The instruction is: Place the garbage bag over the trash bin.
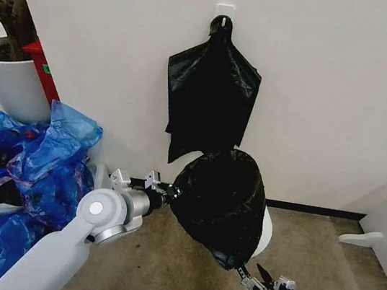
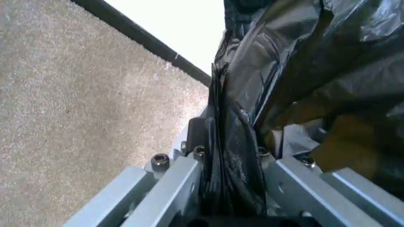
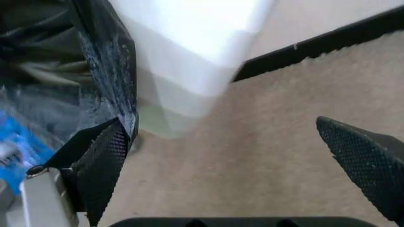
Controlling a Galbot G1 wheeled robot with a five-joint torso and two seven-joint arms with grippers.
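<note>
left gripper [image 1: 166, 189] is clamped on a bunched fold of the garbage bag [image 1: 221, 196], while right gripper [image 1: 250, 276] has its jaws apart, one finger just touching the bag's low edge. to do this well, the left should hold the film taut and draw it down evenly so the rim gets covered without tearing. trash bin [image 1: 266, 232] sits just beyond both grippers, mostly draped by the bag.

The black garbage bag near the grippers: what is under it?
The garbage bag drapes over the white trash bin, whose side shows beside it. The left gripper clamps the film. The right gripper is open beside it. The bin's rim and inside are covered.
</note>
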